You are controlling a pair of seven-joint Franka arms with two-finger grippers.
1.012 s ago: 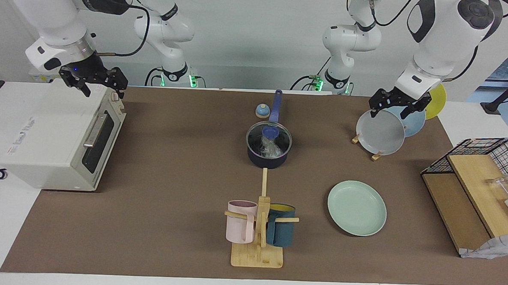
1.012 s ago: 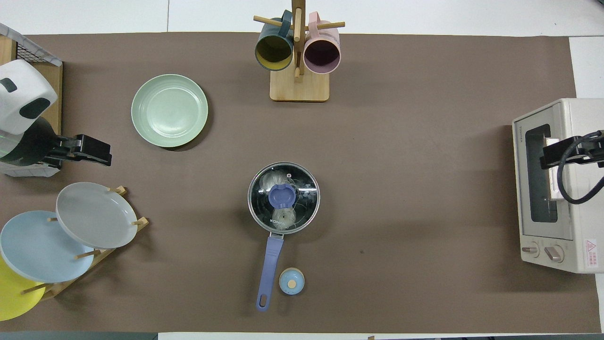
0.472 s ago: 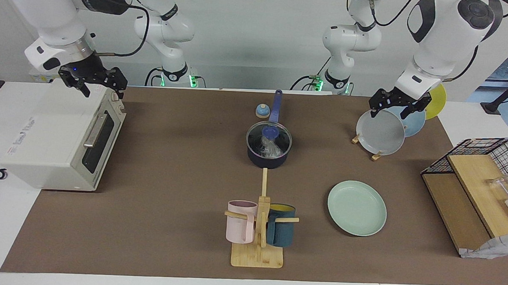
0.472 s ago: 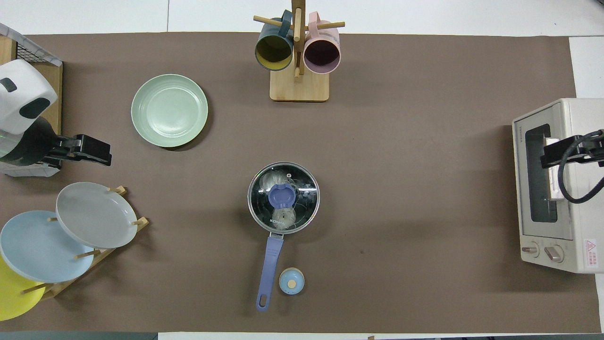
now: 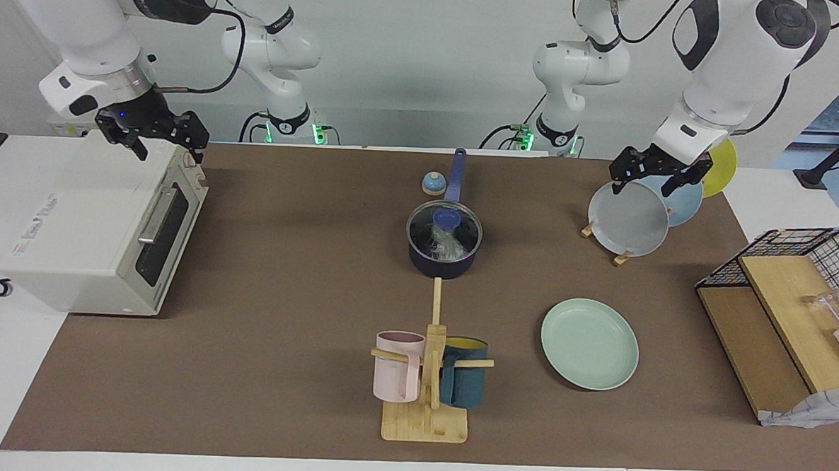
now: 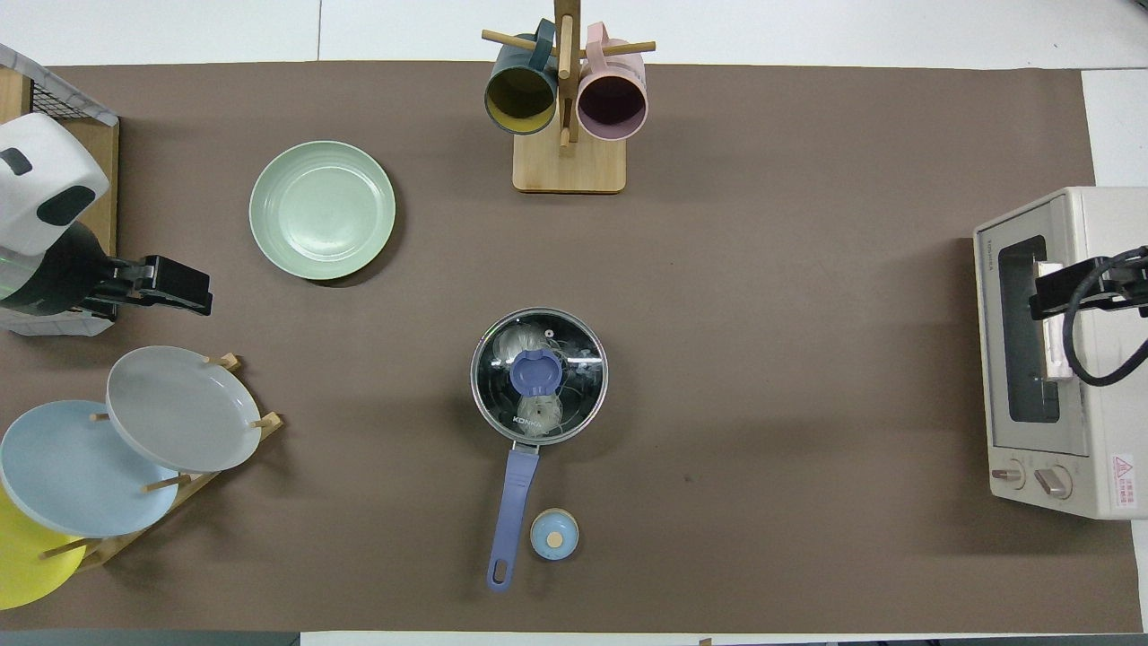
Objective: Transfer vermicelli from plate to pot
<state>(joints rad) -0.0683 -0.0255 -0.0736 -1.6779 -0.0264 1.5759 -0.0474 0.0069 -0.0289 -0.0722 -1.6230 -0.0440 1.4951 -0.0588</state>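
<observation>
Item: vermicelli, a pale translucent clump, lies inside the navy saucepan under its glass lid, near the middle of the bench. Item: mint-green plate, bare, flat on the bench toward the left arm's end and farther from the robots than the saucepan. Item: left hand, raised over the grey plate in the wooden plate rack, holding nothing; its fingers are wide open. Item: right hand, raised over the top of the toaster oven, holding nothing; fingers likewise wide open. Item: mug tree with pink and teal mugs, farther from the robots than the saucepan; small blue knob-topped object beside the saucepan handle. Judgement: the transfer appears complete, with both arms parked clear. Remaining step, if any, is withdrawal; done well, each hand keeps height over rack and oven and leaves the lid undisturbed.
</observation>
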